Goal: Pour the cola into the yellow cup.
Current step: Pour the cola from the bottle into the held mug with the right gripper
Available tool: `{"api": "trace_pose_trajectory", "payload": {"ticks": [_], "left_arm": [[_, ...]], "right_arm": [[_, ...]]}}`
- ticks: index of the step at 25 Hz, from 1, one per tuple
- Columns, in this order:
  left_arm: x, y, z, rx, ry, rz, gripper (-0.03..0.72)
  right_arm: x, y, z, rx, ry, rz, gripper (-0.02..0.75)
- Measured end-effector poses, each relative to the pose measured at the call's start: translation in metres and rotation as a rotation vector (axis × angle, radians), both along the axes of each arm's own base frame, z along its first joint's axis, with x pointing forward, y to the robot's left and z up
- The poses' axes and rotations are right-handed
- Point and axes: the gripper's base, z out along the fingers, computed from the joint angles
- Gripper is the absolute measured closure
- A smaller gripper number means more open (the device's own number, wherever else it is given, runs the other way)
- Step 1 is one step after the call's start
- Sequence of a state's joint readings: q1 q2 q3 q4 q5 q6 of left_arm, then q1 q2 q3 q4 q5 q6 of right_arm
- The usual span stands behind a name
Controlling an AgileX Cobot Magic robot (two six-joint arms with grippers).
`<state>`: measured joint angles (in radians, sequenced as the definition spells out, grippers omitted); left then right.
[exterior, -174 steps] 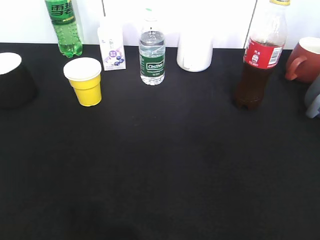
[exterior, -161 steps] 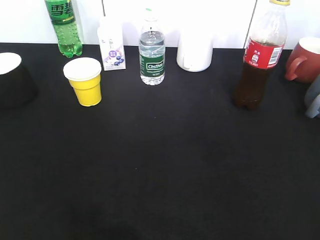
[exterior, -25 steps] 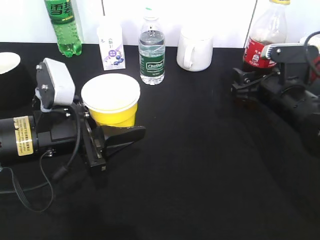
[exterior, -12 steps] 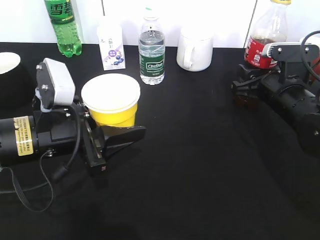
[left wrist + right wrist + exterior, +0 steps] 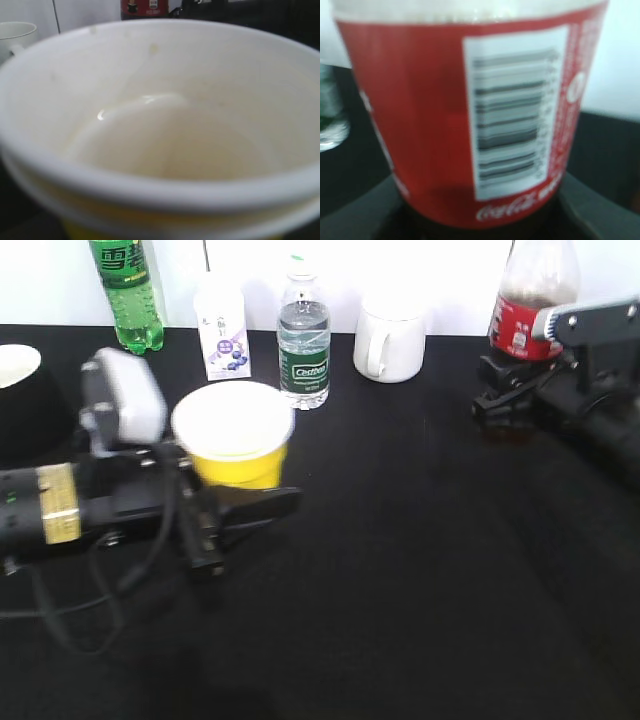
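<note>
The yellow cup (image 5: 238, 466), white inside and empty, sits between the fingers of my left gripper (image 5: 256, 496), which is shut on it left of the table's middle. The cup fills the left wrist view (image 5: 165, 140), hiding the jaws. The cola (image 5: 522, 325), with its red label and dark liquid, is held upright at the far right by my right gripper (image 5: 510, 405), shut on its lower body. Its cap is out of frame. The label fills the right wrist view (image 5: 470, 125), with the jaws (image 5: 480, 227) dark on either side below. The cola also shows far off in the left wrist view (image 5: 145, 6).
Along the back wall stand a green soda bottle (image 5: 125, 290), a small white carton (image 5: 224, 335), a water bottle (image 5: 304, 345) and a white mug (image 5: 390, 340). A black bowl with a white inside (image 5: 20, 380) sits at the far left. The table is black.
My right gripper has lifted the cola upward. My left arm has shifted the yellow cup slightly right and is blurred by motion.
</note>
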<state>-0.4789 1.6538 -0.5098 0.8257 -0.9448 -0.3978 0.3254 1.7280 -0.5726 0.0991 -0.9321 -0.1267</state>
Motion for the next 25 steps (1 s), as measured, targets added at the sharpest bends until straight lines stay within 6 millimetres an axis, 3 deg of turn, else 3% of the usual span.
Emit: {"api": "trace_pose_trajectory", "payload": {"ticks": [5,8,15,20,25], "left_arm": [[0.010,-0.037,0.017,0.007,-0.056,-0.040,0.254],[0.019,-0.056,0.013,0.010,-0.055,-0.056,0.254],[0.027,-0.058,0.008,0.002,-0.020,-0.005,0.254],[0.040,-0.066,0.006,-0.004,-0.024,0.008,0.254],[0.038,-0.067,0.008,-0.014,-0.040,-0.020,0.254]], "right_arm": [[-0.017,0.006,0.044,-0.243,-0.181,0.152,0.325],[-0.020,0.006,0.053,-0.421,-0.267,0.168,0.325],[-0.021,0.006,0.058,-0.680,-0.396,0.170,0.330],[-0.022,0.006,0.069,-0.759,-0.543,0.124,0.330],[-0.022,0.006,0.069,-0.896,-0.580,0.118,0.332]]}}
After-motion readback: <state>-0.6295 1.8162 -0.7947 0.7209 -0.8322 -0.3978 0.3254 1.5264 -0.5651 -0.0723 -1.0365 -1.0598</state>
